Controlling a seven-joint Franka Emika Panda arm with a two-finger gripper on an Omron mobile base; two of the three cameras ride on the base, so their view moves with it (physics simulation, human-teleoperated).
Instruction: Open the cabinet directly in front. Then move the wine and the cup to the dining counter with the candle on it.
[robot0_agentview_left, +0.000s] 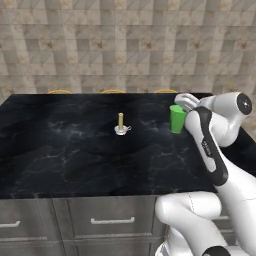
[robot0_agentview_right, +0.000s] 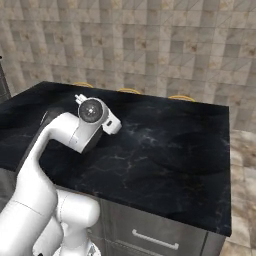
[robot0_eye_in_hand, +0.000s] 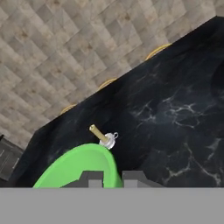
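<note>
Pincer (robot0_eye_in_hand: 107, 177) on cup (robot0_agentview_left: 177, 119), near counter (robot0_agentview_left: 75, 165) edge.

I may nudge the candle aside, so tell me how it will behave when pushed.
The candle is a thin stick standing upright in a small saucer-like holder, so a push up high would probably tip it. Pushed low at the holder, it likely slides on the smooth counter. It looks light.

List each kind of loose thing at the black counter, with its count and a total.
Green cup, held in the shut gripper: 1
Candle in a white holder: 1
Total: 2
Both are at the dining counter; no wine bottle can be seen on it.
</note>
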